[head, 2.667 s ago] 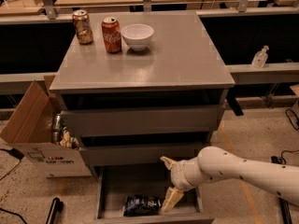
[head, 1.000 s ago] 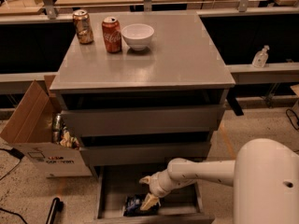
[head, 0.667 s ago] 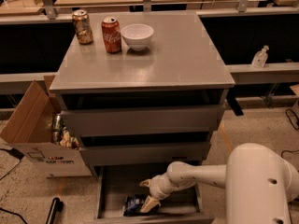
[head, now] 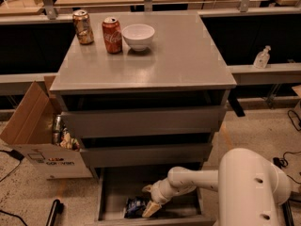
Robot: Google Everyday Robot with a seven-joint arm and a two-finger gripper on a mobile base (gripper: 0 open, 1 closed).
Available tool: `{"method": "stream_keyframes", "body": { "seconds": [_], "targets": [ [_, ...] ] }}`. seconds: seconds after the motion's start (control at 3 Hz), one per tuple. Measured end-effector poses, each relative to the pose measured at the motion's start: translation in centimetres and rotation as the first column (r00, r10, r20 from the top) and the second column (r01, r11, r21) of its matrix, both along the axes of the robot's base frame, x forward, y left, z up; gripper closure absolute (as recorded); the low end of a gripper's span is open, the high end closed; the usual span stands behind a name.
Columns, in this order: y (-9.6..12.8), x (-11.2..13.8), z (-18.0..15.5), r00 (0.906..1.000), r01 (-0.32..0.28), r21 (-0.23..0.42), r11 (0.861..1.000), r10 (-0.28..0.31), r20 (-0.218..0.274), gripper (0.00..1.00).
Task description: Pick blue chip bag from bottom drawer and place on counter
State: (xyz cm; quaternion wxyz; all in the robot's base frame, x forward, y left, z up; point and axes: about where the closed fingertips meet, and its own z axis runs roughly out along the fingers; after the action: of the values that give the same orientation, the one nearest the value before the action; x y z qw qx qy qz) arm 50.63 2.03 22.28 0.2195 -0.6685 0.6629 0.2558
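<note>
The grey surface [head: 178, 55] carries two cans [head: 112, 29] and a bowl [head: 138, 36]. In the open bottom drawer [head: 115, 192], the tool [head: 148, 199] is spread beside the blue chip bag [head: 135, 206].

We see a grey counter [head: 178, 65] with a red can [head: 112, 35], a brownish-gold can [head: 83, 27] and a white bowl [head: 138, 36] at its far left. Near us, the bottom drawer [head: 110, 192] is the same grey and holds the dark navy blue chip bag [head: 135, 206] with pale patches. The cream and tan gripper [head: 148, 199] sits in that drawer, just right of the bag, on a white arm [head: 244, 182]. A tan cardboard box [head: 28, 121] stands left.
</note>
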Motion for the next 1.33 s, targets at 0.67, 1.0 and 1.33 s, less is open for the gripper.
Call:
{"method": "stream_keyframes", "body": {
  "seconds": [0.67, 1.0, 1.33],
  "targets": [
    [-1.1, -0.3, -3.3, 0.9992, 0.020, -0.020, 1.000, -0.020, -0.033, 0.66],
    [-1.4, -0.5, -4.3, 0.9988, 0.021, -0.029, 0.999, -0.022, -0.043, 0.88],
    [-1.0, 0.0, -2.8, 0.9949, 0.087, 0.186, 0.979, -0.075, -0.066, 1.00]
  ]
}}
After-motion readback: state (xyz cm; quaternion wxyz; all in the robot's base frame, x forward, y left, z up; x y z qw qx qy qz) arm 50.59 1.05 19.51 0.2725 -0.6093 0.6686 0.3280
